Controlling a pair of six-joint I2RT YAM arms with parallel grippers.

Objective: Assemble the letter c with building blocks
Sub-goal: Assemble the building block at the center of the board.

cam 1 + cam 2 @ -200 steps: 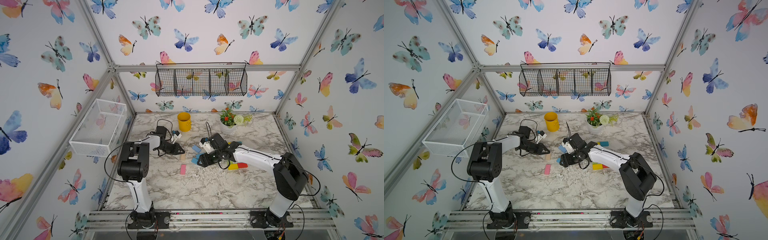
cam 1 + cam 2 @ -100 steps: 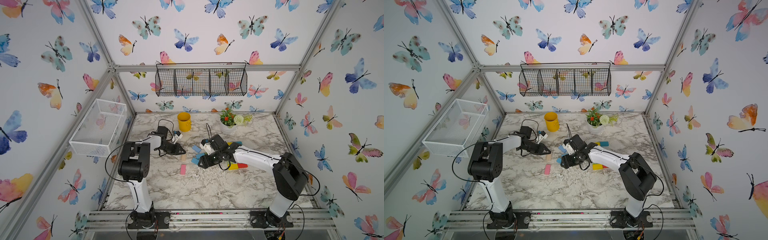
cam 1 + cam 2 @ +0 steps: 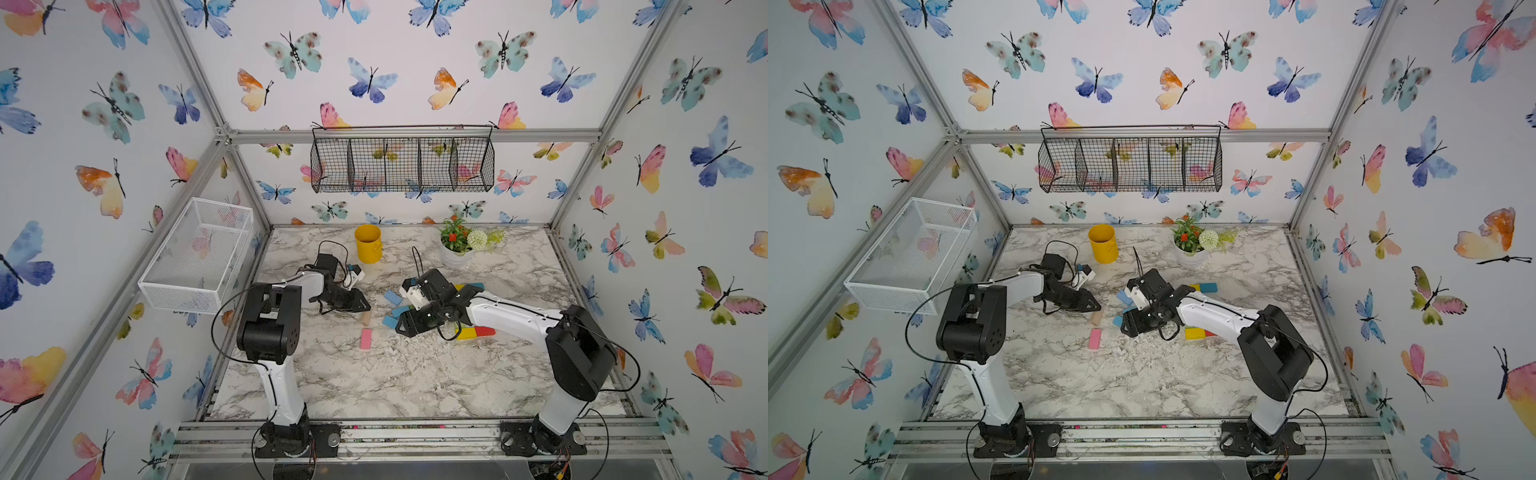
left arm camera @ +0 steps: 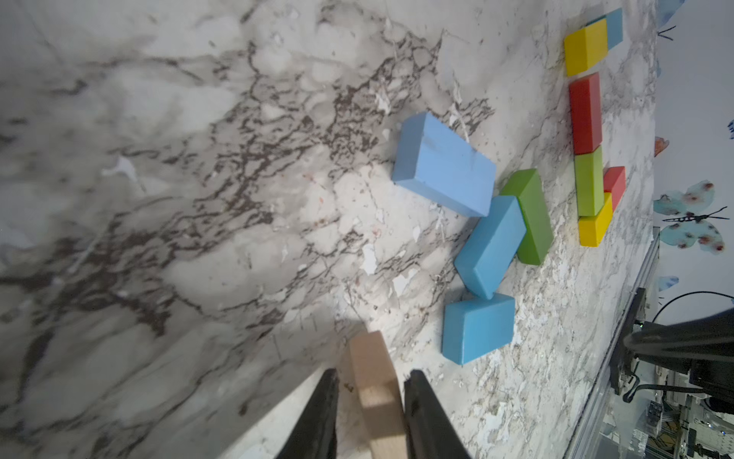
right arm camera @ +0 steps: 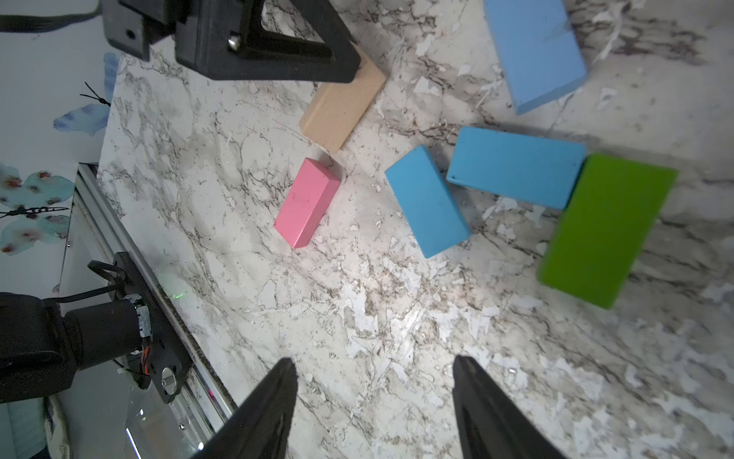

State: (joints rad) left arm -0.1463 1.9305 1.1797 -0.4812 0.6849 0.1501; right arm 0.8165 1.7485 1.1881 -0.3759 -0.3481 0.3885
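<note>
Three blue blocks [image 4: 490,246] lie clustered on the marble table [image 4: 159,159], the middle one touching a green block [image 4: 530,216]; just beside them a tan block [image 4: 369,349] sits between the fingers of the left claw [image 4: 373,375], whose jaws stand slightly apart, a gap showing on one side; a pink block [image 5: 308,202] lies near it; farther off a line of blocks [image 4: 584,113] runs yellow, red, green, yellow; the right claw [image 5: 373,361] hovers with jaws wide apart, only marble between them.
</note>
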